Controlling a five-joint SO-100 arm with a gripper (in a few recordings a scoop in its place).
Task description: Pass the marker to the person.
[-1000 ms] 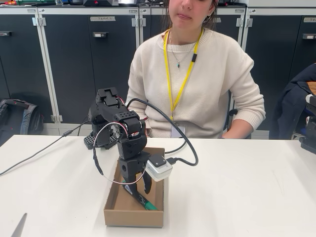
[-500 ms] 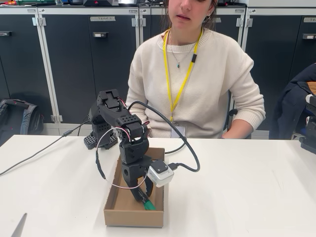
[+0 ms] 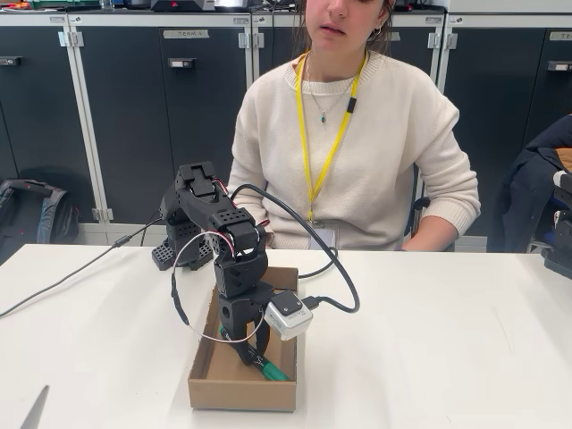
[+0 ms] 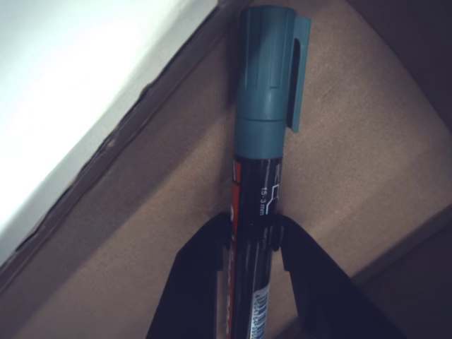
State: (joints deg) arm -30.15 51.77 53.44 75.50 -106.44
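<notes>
The marker, a dark barrel with a green cap, lies slanted in the cardboard box. In the fixed view its green cap pokes out below the gripper. My gripper reaches down into the box and is shut on the marker. In the wrist view the gripper has its black fingers pressed against both sides of the barrel, and the cap points toward the box wall. The person sits behind the table in a cream sweater with a yellow lanyard, hands below the table edge.
The box sits on a white table with open surface to the left and right. A black cable trails off to the left from the arm's base. Dark cabinets stand behind.
The arm has dipped a little lower into the box, and the fingers have drawn in around the marker. The person has not moved.
</notes>
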